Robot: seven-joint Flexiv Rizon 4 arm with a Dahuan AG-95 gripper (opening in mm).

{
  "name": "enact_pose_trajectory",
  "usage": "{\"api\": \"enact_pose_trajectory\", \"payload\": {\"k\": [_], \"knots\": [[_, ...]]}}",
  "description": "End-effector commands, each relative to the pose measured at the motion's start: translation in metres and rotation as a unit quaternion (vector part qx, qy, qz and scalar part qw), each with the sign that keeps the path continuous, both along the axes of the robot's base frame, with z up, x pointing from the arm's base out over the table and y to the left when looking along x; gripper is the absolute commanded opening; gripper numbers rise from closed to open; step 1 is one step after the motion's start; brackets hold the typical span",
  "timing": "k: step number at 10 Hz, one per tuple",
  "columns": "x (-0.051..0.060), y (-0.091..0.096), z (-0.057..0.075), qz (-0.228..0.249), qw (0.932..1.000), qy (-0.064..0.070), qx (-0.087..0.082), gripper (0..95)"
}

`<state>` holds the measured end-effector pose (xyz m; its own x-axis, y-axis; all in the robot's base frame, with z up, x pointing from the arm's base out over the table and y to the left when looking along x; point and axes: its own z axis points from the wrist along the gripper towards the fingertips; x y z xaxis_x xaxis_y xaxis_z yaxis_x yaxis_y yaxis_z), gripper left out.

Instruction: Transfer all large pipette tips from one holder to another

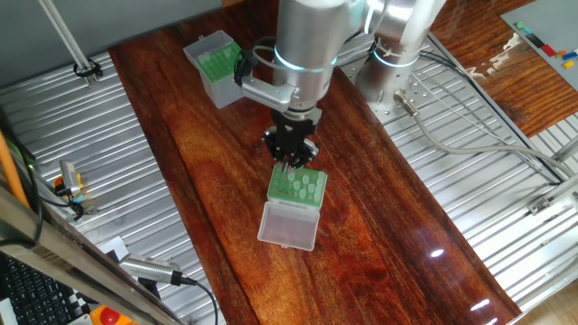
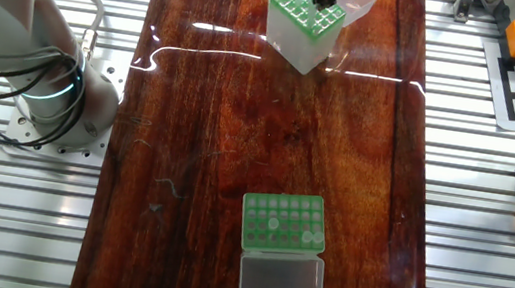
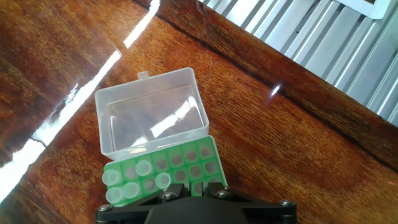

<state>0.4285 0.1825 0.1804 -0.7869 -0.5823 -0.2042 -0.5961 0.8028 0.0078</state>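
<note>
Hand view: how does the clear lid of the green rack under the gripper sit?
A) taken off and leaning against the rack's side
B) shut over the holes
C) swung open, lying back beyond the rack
C: the clear lid lies open, hollow side up, beyond the green rack, whose holes are uncovered.

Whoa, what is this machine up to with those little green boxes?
A robot arm is moving plastic pipette tips from one holder to another. Its gripper hangs right above a tall whitish box with a green rack on top, whose clear lid lies open on the wooden table. Several pipette tips stand in one half of that rack. Another whitish box sits apart, further along the table. Whether the gripper holds a tip cannot be seen.
</note>
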Motion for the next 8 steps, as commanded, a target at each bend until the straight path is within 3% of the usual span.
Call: {"api": "enact_pose_trajectory", "payload": {"k": [1, 5, 8], "knots": [[-0.001, -0.004, 0.002, 0.002, 1.0000, 0.001, 0.003, 0.0], [-0.002, -0.008, 0.006, 0.000, 0.9999, 0.001, 0.012, 0.0], [-0.004, -0.008, 0.017, -0.006, 0.9998, 0.004, 0.019, 0.0]]}}
